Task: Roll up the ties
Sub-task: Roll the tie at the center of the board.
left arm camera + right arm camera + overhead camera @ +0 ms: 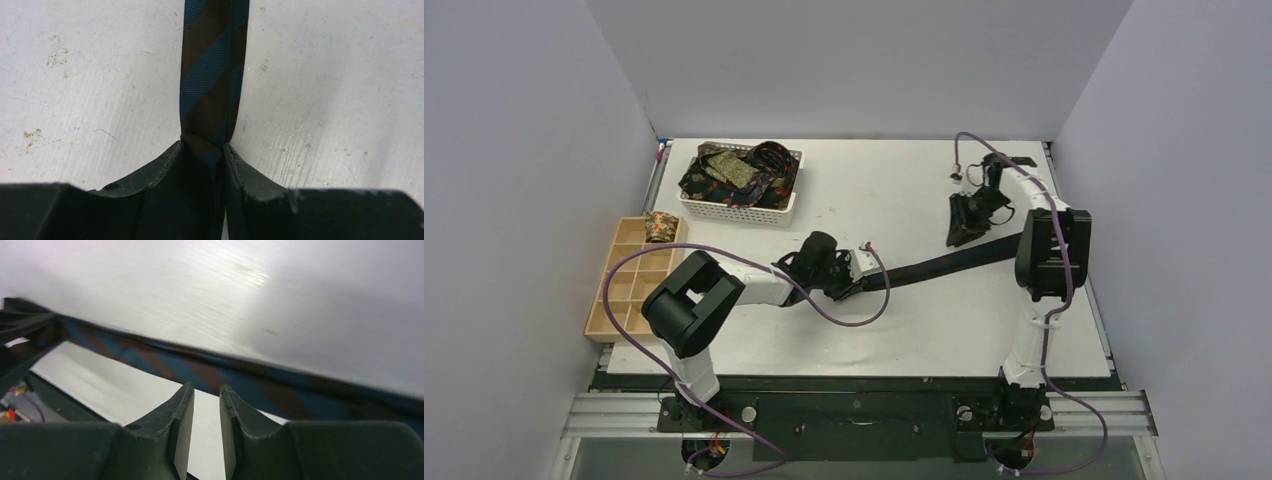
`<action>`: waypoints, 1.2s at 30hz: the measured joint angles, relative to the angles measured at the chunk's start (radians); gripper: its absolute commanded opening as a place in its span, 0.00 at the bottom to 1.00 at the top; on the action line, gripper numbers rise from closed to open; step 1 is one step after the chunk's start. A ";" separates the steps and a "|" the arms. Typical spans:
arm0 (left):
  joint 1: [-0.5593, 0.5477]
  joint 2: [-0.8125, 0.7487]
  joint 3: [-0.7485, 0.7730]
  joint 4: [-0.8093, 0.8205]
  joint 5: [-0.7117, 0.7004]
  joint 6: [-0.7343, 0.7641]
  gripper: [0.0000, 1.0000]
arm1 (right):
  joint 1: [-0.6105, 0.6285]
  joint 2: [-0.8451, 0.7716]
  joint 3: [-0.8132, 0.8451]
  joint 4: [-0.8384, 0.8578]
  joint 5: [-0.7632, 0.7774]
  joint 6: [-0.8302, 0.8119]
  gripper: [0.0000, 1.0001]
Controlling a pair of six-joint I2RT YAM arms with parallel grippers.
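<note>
Pinching one end of a striped tie (pixel 210 75), the left gripper (pixel 202 148) has its two black fingers closed tight on the fabric, with the cloth bunched between the pads. From there the tie runs straight away from the fingers, flat on the table (pixel 904 330). Seen from overhead, its long axis lies nearly across the table, from the centre out to the right and tilting a little toward the far side, where it runs on past the right gripper (pixel 206 390) and under the right arm. That gripper stands with its fingers slightly parted, bare table showing in the narrow gap and nothing held. The tie crosses just beyond its fingertips as a slanting band, though that view is blurred and I cannot tell whether fingers and cloth touch. The tie is narrow and dark, with broad diagonal stripes of deep blue and dark brown. The table is white, scuffed and speckled with small brownish marks, and plain pale grey walls (pixel 854 60) enclose it on three sides. At the far left sits a white lattice basket (pixel 734 210) holding a heap of ties (pixel 734 170), dark with gold and green patterns. Just beside it, at the left edge, lies a pale wooden compartment tray (pixel 624 290) with one rolled tie (pixel 660 226) in its far corner compartment. Purple cables (pixel 844 318) loop along both arms.
</note>
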 measured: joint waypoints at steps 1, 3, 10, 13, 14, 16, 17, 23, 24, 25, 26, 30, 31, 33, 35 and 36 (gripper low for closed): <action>-0.002 0.003 0.003 0.000 0.000 0.003 0.29 | -0.040 0.004 0.011 -0.023 0.033 -0.022 0.22; -0.003 0.008 0.008 0.002 0.000 0.005 0.29 | -0.123 0.018 0.039 -0.064 0.099 -0.061 0.23; -0.011 0.045 0.051 0.004 0.006 0.015 0.29 | -0.321 0.039 0.068 -0.143 0.317 -0.152 0.22; -0.024 0.065 0.077 0.004 0.006 0.025 0.29 | -0.330 0.048 0.066 -0.161 0.378 -0.181 0.22; -0.030 0.071 0.084 0.004 0.006 0.028 0.29 | -0.335 0.053 0.062 -0.163 0.396 -0.190 0.22; -0.043 0.082 0.097 0.006 0.006 0.032 0.29 | -0.341 0.055 0.048 -0.169 0.426 -0.209 0.20; -0.049 0.087 0.103 0.006 0.007 0.035 0.29 | -0.347 0.055 0.043 -0.176 0.438 -0.217 0.20; -0.074 0.110 0.128 0.011 0.016 0.072 0.28 | -0.412 0.055 0.037 -0.233 0.422 -0.287 0.21; -0.074 0.113 0.131 0.011 0.021 0.079 0.29 | -0.419 0.055 0.045 -0.246 0.406 -0.292 0.21; -0.074 0.114 0.133 0.011 0.024 0.084 0.29 | -0.420 0.055 0.061 -0.257 0.389 -0.295 0.21; -0.074 0.114 0.133 0.011 0.026 0.088 0.29 | -0.417 0.055 0.082 -0.266 0.373 -0.296 0.21; -0.074 0.119 0.141 0.004 0.035 0.105 0.29 | -0.377 0.080 0.272 -0.275 0.313 -0.285 0.21; -0.075 0.119 0.144 0.000 0.037 0.108 0.29 | -0.369 0.088 0.315 -0.267 0.303 -0.282 0.21; -0.075 0.121 0.146 -0.001 0.041 0.113 0.29 | -0.353 0.103 0.360 -0.250 0.291 -0.274 0.21; -0.075 0.122 0.148 -0.002 0.043 0.114 0.29 | -0.346 0.122 0.371 -0.237 0.291 -0.261 0.21; -0.075 0.124 0.150 -0.004 0.045 0.115 0.29 | -0.347 0.133 0.371 -0.235 0.293 -0.259 0.21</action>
